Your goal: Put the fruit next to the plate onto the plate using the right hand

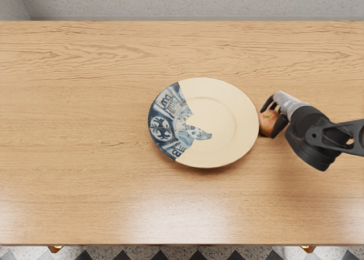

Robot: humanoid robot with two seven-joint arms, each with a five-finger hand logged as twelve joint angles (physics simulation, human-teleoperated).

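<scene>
Wooden table [85,72] seen from above at a slant, grain running left to right. One round plate [224,120] lies near the centre, cream with a blue-and-white pattern across its left part. A small reddish fruit [267,122] with a yellow-green patch is just beside the plate's right rim, off the plate. The right hand [277,115], its dark arm entering from the right edge, is at the fruit, with its dark fingers [280,128] curled around it. Whether the fruit rests on the table cannot be determined

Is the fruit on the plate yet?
No, the apple sits on the table just right of the plate, off its rim, with the right hand closed around it.
</scene>
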